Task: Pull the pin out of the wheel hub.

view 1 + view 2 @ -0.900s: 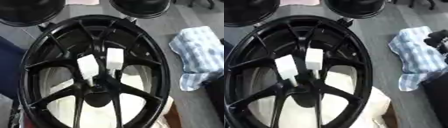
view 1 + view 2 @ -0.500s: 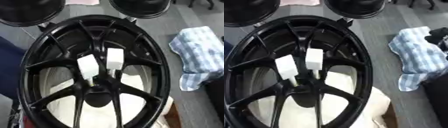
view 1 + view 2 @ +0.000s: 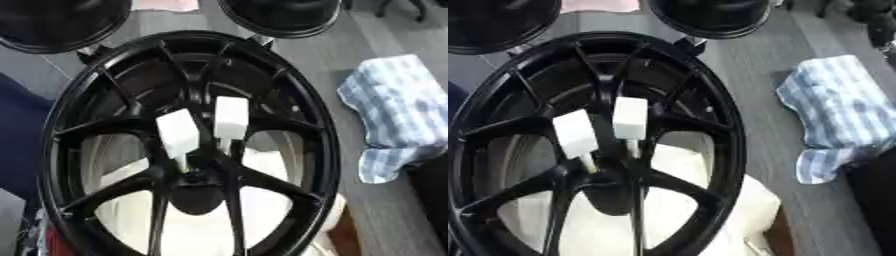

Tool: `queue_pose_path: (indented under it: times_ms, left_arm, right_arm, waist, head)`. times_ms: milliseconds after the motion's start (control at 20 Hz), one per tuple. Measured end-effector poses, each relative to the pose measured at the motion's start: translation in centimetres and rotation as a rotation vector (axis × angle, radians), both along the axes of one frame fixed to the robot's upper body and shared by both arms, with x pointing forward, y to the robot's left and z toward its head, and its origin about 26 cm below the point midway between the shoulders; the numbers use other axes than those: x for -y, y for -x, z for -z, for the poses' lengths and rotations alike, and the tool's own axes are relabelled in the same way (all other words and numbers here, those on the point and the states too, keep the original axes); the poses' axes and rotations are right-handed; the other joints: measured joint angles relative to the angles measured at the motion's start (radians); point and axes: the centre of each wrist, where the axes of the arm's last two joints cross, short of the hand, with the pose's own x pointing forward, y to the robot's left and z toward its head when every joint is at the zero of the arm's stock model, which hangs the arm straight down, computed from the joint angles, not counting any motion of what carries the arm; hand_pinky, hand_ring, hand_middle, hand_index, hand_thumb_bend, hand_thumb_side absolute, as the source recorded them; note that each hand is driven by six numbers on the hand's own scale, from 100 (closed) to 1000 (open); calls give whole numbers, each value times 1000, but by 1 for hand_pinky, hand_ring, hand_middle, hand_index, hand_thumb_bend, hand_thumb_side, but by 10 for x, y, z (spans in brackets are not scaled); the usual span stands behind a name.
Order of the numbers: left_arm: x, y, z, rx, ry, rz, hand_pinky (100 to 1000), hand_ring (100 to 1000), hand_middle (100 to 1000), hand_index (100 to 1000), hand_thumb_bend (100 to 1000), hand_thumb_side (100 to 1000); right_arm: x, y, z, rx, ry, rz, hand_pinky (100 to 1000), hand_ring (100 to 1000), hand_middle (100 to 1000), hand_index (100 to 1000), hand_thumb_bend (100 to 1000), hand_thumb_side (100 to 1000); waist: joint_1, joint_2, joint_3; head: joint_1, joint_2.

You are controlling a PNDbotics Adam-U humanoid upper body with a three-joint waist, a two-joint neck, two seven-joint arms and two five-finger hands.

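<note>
A large black wheel hub point(image 3: 320, 150) fills the middle of both views, lying face up. Two pins with white block-shaped heads stand close to its centre point(image 3: 196, 176): the left pin point(image 3: 178, 131) leans left, the right pin point(image 3: 231, 117) stands beside it. Nothing touches either pin. My left hand shows in no view. A dark shape at the upper right edge of the right eye view seems to be my right hand point(image 3: 882, 31), far from the wheel and beyond the cloth. Its fingers cannot be made out.
A blue-and-white checked cloth point(image 3: 398, 110) lies on the grey surface right of the wheel. Pale sheeting point(image 3: 271, 200) lies under the spokes. Two more black wheels point(image 3: 52, 20) point(image 3: 280, 15) sit at the far edge. Dark blue material point(image 3: 17, 145) borders the left side.
The dark shape at the right edge of the right eye view has moved up, from over the cloth toward the upper corner. Wheel and both pins have not moved.
</note>
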Motion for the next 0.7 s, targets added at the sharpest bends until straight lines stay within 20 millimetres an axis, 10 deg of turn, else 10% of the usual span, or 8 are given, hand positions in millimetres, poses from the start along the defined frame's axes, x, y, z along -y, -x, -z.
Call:
queue_pose_path:
  times_ms: [700]
  left_arm:
    - [2, -1, 0, -23, -12, 25, 804, 578, 455, 700, 111, 900]
  right_arm:
    - [-38, -9, -66, 129, 826, -247, 818, 778, 708, 732, 271, 440]
  waist:
    - [-32, -9, 35]
  head:
    - [-15, 1]
